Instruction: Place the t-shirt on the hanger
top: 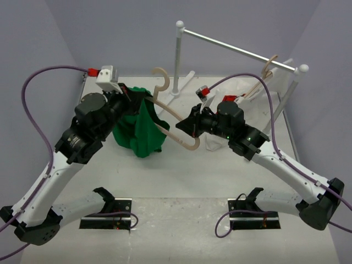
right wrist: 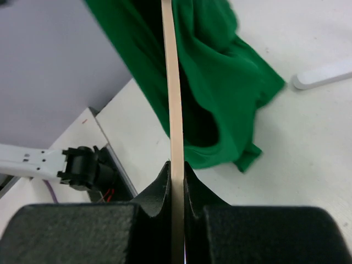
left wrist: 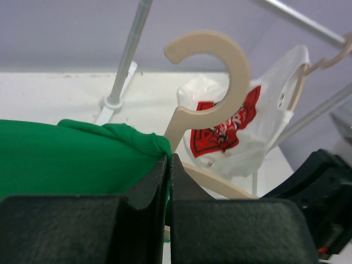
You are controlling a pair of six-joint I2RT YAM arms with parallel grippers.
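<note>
The hanger (right wrist: 172, 82) is pale wood, smooth and matt, its edges rounded; the t-shirt (top: 137, 129) is green knit cloth, soft and dull; the left gripper (left wrist: 169, 165) and right gripper (right wrist: 176, 168) are black plastic, matt and faintly grainy; the bench (top: 181, 181) is white, matt and lightly scuffed; at one o'clock in the top view the rail (top: 231, 47) is bright, glossy metal on smooth white posts (top: 179, 55).

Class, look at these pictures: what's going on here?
Two robot arms are dressing a hanger. The right gripper is shut on one end of the wooden hanger, holding it above the table. The left gripper pinches the green t-shirt by the hanger's hook. The shirt is draped over one side only; the other end is bare.
</note>
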